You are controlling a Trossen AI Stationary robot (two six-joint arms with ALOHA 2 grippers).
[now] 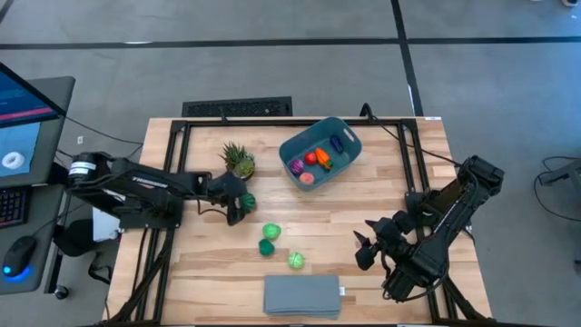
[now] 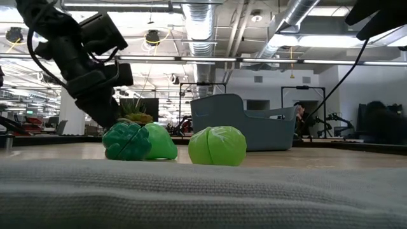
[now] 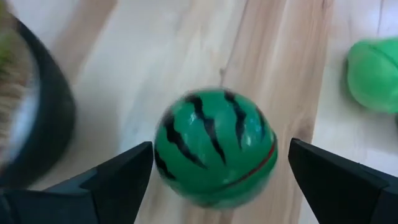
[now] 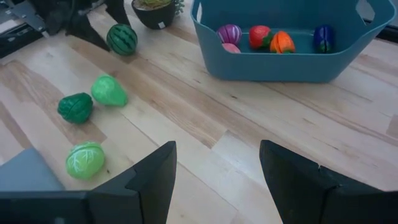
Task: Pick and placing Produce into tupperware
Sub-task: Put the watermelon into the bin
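My workspace — a pale wooden slatted table on a black frame. A spiky green potted plant stands near its far edge; a flat grey-blue rectangular slab lies at the near edge. Off the table's left side — a lit computer monitor and a black mouse.

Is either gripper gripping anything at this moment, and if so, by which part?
Nothing is held. The left gripper stands open around the striped green toy watermelon, fingers clear of its sides. The right gripper is open over bare table.
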